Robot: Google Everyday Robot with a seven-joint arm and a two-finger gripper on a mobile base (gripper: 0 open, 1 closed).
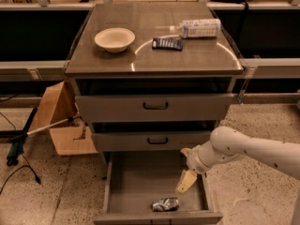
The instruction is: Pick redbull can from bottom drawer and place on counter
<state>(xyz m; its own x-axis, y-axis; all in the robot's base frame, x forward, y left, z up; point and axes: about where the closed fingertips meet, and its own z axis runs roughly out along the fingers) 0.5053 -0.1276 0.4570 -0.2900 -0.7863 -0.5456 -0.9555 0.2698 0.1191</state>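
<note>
The redbull can lies on its side, dented and silvery, near the front edge of the open bottom drawer. My gripper hangs above the drawer's right half, up and to the right of the can and not touching it. The white arm reaches in from the right. The counter is the glossy grey-brown top of the cabinet.
On the counter stand a cream bowl, a flat dark blue packet and a clear plastic bottle lying on its side. Two upper drawers with black handles are pushed in. An open cardboard box sits on the floor at left.
</note>
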